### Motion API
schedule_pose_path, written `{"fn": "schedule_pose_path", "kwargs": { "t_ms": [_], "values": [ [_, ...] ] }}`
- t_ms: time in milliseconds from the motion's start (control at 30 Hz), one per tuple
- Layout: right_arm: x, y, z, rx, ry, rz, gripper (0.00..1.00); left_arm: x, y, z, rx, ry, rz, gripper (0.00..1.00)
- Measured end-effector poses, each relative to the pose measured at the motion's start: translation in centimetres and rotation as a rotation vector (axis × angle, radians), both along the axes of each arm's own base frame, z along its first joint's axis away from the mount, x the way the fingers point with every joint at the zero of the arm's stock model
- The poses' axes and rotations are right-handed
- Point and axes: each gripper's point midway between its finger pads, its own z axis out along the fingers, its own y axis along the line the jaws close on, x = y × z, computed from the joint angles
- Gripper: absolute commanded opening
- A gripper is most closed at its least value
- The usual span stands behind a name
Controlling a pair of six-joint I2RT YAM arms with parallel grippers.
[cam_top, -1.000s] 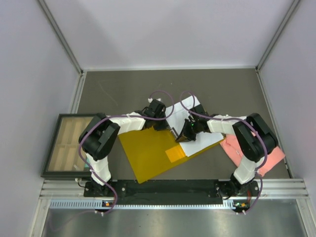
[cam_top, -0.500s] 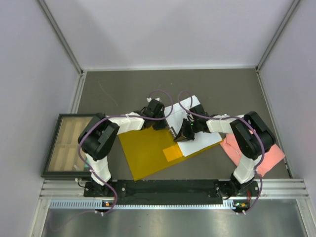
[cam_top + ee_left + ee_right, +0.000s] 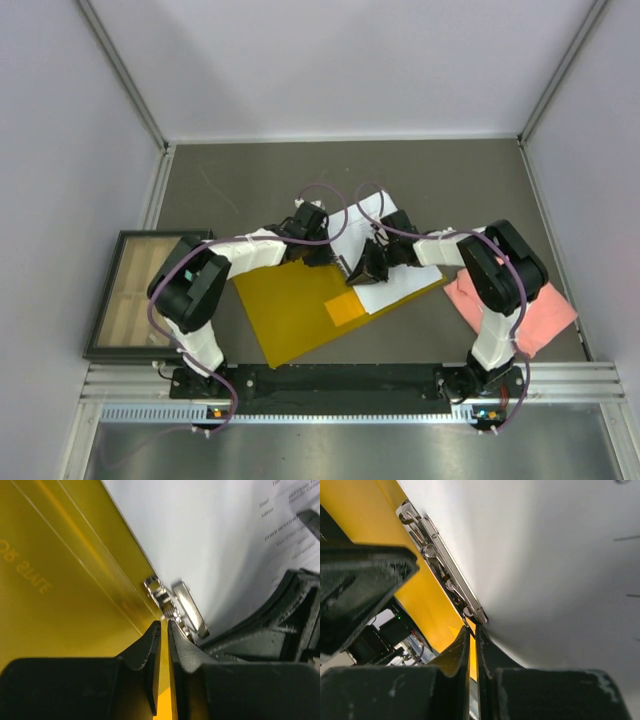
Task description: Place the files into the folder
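Grey counter (image 3: 250, 180) carries everything. The folder (image 3: 290, 310) lies open and flat on it, turned at a slant, with its bare orange-yellow half to the left. The files (image 3: 398, 288) sit on its right half as a white stack, printed side up. Their left edge runs along the spine.

Key relation: the metal clip (image 3: 442, 565) lies on the spine, and its long axis runs far to near along the paper edge. Both my arms meet there, at the middle of the spine. My left tool (image 3: 163, 625) comes in from the yellow side with its tips just short of one end of the clip. My right tool (image 3: 472, 629) comes in over the paper side with its tips touching the clip's other end. The right one looks marginally nearer.

Right tool: clenched, nothing between the fingers. Left tool: only a thin slit shows between the fingers and nothing is pinched, so it is slightly parted.

Paper bulges up beside the clip. I can't tell whether the sheet edge is under the bar or just against it. My guess is the clip needs working next, so any push should go across its long axis, not along it.
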Motion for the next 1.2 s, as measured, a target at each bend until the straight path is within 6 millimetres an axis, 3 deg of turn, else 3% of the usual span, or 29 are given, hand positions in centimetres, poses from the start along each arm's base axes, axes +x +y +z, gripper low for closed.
{"fn": "schedule_pose_path", "kwargs": {
  "t_ms": [333, 600, 700, 867, 1033, 1200],
  "values": [
    [0.6, 0.5, 0.5, 0.012, -0.02, 0.022, 0.2, -2.0, 0.5, 2.5, -0.007, 0.005, -0.058, 0.18],
    [1.1, 0.7, 1.1, 0.007, -0.038, 0.04, 0.3, -3.9, 1.8, 1.7, 0.01, 0.033, -0.07, 0.23],
    [1.2, 0.7, 1.2, 0.002, -0.044, 0.046, 0.34, -4.4, 2.1, 2.3, 0.011, 0.03, -0.073, 0.33],
    [1.4, 0.5, 1.5, -0.016, -0.062, 0.048, 0.39, -4.5, 2.8, 5.3, -0.002, -0.04, -0.077, 0.52],
    [1.5, -0.1, 1.9, -0.054, -0.087, 0.048, 0.49, -4.6, 4.3, 8.4, -0.004, -0.125, -0.054, 0.59],
    [1.5, -0.9, 2.4, -0.095, -0.114, 0.044, 0.59, -5.2, 5.9, 8.7, 0.017, -0.135, -0.03, 0.63]
  ]
}}
